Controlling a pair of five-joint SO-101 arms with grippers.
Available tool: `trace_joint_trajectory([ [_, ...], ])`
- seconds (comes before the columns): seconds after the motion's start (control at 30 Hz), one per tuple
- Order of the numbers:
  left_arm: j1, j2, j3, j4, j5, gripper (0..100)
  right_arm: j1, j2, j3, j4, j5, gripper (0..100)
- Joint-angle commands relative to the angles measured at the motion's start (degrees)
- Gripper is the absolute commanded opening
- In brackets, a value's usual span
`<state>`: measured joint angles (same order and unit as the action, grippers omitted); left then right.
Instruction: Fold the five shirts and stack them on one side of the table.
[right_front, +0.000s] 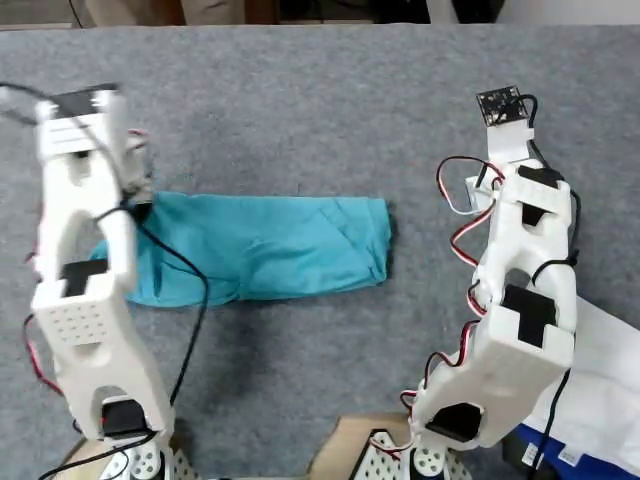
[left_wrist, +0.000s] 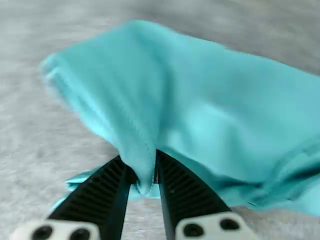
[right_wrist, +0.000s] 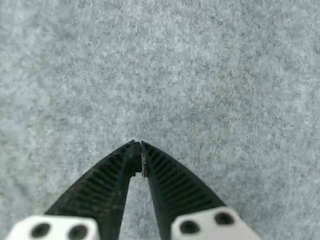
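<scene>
1. Lying flat across the middle of the high view, the teal shirt is folded into a long band. Its end toward the frame's right stops well short of the right arm, and its other end runs under the left arm.
2. Bare grey table spans the upper part of the frame and fills the gap between the shirt and the right arm.
3. White sheets over something blue crowd the lower right corner, beside the right arm's base.
4. The left arm stands along the frame's left edge, its wrist bent down over the shirt's end. The left gripper is pinched on a raised fold of the cloth.
5. The right arm extends up the frame's right side, apart from the shirt. The right gripper has its tips meeting on nothing, over bare table.
</scene>
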<state>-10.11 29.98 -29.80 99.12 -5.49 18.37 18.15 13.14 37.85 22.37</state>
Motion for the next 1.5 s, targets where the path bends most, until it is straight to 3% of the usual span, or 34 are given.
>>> trace_joint_trajectory([
  [0.0, 9.1, -1.0, -2.5, 0.8, 3.1, 2, 1.0, 0.0, -0.1, -1.1, -0.4, 0.5],
  [0.27, 25.8, -1.0, -2.7, 0.8, 9.2, 2, 1.0, 2.8, -2.6, -0.8, -0.4, 0.5],
  [0.53, 36.2, -0.9, -12.7, 0.8, 11.9, 2, 1.0, 2.8, -2.6, -0.8, -0.4, 0.5],
  [0.87, 40.8, -0.9, -20.8, -0.8, 16.9, 2, 1.0, 2.8, -2.6, -0.8, -0.4, 0.5],
  [1.17, 43.6, 2.8, -20.9, -6.9, 22.9, 2, 1.0, 2.8, -2.6, -0.8, -0.4, 0.5],
  [1.47, 44.7, 8.7, -22.5, -7.0, 25.1, 6, 1.0, 2.7, -2.3, -0.5, -0.4, 0.5],
])
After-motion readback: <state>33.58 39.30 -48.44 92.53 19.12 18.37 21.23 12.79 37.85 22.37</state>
